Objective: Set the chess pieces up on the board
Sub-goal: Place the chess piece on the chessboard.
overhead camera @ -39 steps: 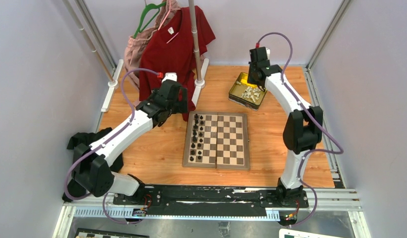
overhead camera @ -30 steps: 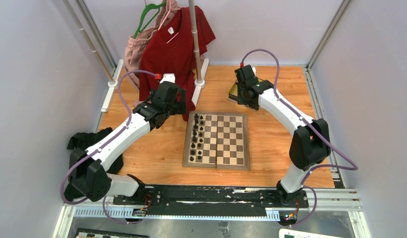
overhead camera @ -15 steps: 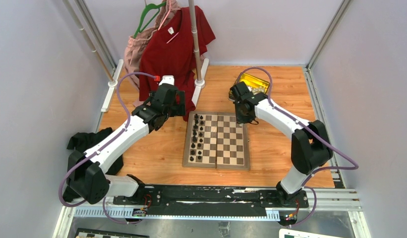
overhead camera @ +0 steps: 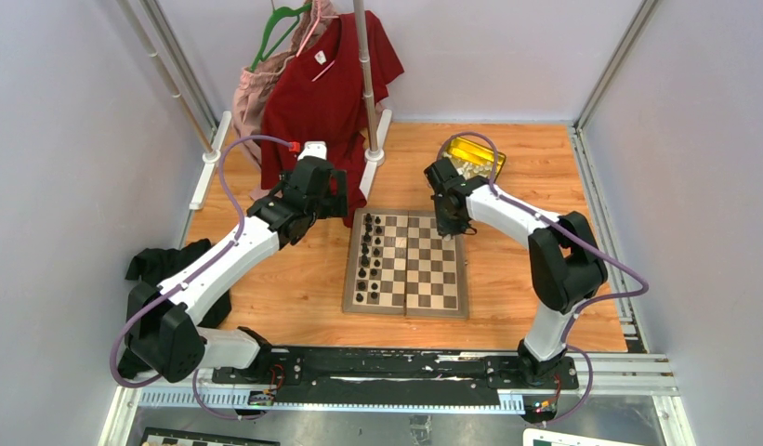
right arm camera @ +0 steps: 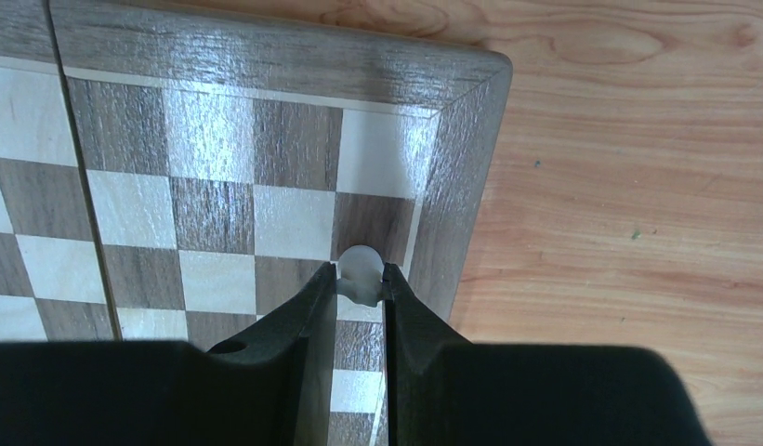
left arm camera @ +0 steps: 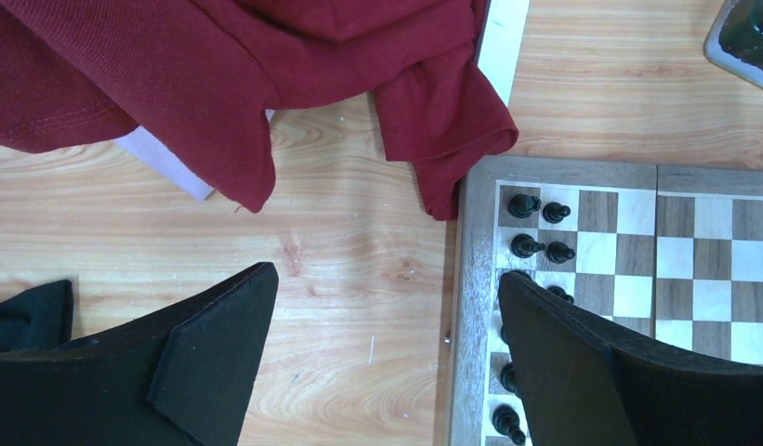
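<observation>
Surface: pale wood, walled in lilac; red shirt hangs at the rear.
Board: mid-surface, black pieces along its left.
Right pincer: clamped on one white chess piece, over the board's far right corner.
Left pincer: wide, at the board's left border.

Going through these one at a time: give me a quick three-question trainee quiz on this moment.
1. True or false: the right gripper is shut on a white chess piece above the board.
2. In the top view, the black pieces stand on the board's: A) left side B) right side C) centre fold.
3. Fill in: the left gripper is ___ (open or shut), holding nothing.

Key: 1 true; 2 A; 3 open.
</observation>
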Controlling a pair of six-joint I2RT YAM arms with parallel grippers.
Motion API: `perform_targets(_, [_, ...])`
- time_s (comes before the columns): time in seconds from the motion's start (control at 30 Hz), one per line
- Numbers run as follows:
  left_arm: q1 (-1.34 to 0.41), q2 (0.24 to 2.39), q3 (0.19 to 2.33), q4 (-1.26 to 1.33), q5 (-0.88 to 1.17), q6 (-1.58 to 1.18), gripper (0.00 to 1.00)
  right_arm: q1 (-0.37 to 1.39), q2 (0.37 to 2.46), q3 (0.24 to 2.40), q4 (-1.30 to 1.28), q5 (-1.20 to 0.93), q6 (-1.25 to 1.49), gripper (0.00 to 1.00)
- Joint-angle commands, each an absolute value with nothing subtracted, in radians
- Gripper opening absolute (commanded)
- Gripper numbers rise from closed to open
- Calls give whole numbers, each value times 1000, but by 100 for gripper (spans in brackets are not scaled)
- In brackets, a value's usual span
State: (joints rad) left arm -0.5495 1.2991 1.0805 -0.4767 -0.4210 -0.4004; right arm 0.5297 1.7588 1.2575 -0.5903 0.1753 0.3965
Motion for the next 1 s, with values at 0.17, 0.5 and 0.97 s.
perform_targets(0.17, [-552,1306,1058,-456,-419,-397,95,532,1784,1271,-549,179,385,0])
perform_targets(0.5, [-552,1316,1046,-448,-410,-393,95,531,1778,1245,-541,202,402,1])
perform_targets(0.97, [-552,1316,1033,-442,-394,-399,95,521,1751,1197,-534,227,417,3])
